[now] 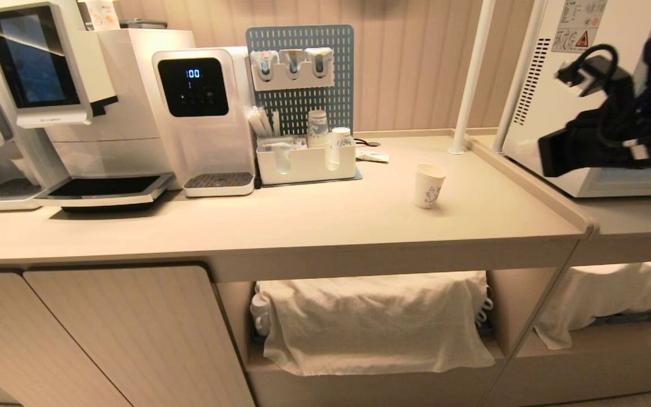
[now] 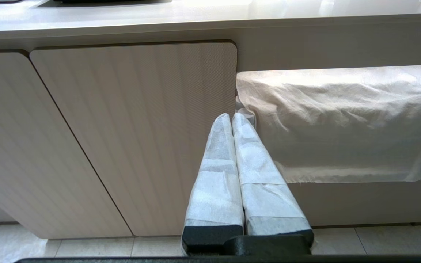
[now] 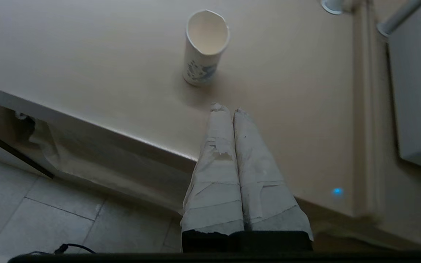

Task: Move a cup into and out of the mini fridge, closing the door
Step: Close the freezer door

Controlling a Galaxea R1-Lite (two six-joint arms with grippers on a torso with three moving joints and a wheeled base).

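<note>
- The cup [image 1: 430,185] stands upright and empty on the counter [image 1: 303,217], out of the fridge [image 1: 551,107], which sits on the lower ledge to its right.
- Judging by that, the cup's trip through the fridge looks finished; equally it may not have started. These views alone do not settle it.
- The fridge's front and door are not readable here: the right arm [image 1: 613,130] covers that part in the head view, so I cannot tell whether the door is closed.
- The right gripper [image 3: 228,109] has its 2 taped fingers [image 3: 249,153] pressed together and holds nothing.
- In the right wrist view the cup [image 3: 205,47] lies ahead of the fingertips, near but apart, with bare counter between them; the gripper hangs over the counter's front edge.
- The left gripper [image 2: 231,116] is closed too and empty, parked low in front of the cabinet door [image 2: 133,131], beside the draped cloth [image 2: 342,120].
- If the door is in fact closed, nothing seems left to do.
</note>
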